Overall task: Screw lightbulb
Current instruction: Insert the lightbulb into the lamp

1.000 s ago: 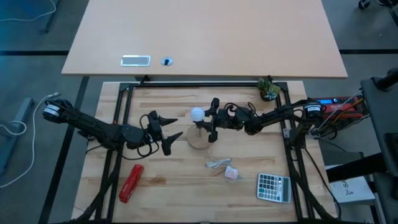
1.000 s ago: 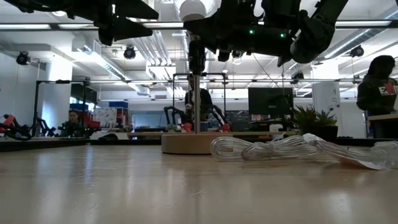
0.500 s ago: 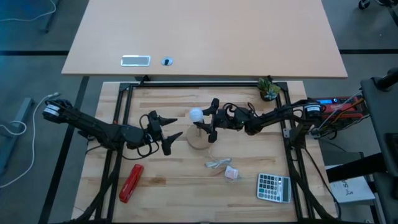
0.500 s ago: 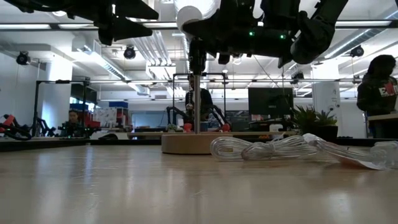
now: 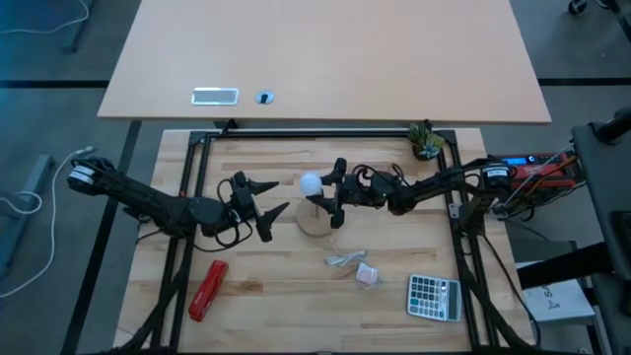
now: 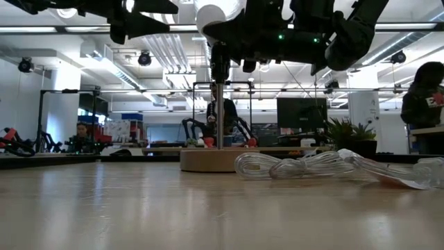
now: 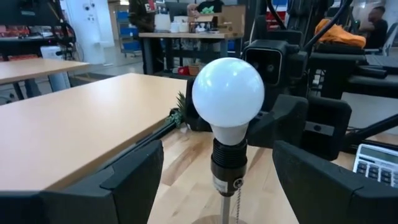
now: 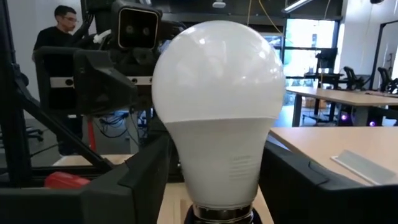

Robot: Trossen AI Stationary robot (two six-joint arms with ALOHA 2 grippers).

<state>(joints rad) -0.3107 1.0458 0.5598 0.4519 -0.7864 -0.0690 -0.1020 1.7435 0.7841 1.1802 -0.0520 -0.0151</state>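
The white frosted lightbulb (image 5: 312,181) sits upright in a black socket (image 7: 227,168) on a thin stem that rises from the round wooden disc (image 5: 317,221). My right gripper (image 5: 331,194) comes in level from the table's right. It is open, with one finger on each side of the lightbulb's lower half (image 8: 217,168) and very close to it. My left gripper (image 5: 274,202) is open and level, a short way to the left of the lightbulb and pointing at it.
A coiled clear cord (image 5: 345,260) and a small pinkish packet (image 5: 367,275) lie just in front of the disc. A calculator (image 5: 434,296) is at the near right, a red tool (image 5: 207,289) at the near left and a small plant (image 5: 426,141) at the far right. People show in the room beyond.
My right gripper has opened around the lightbulb, which stays upright in its socket. My left gripper has tipped up a little without leaving its place.
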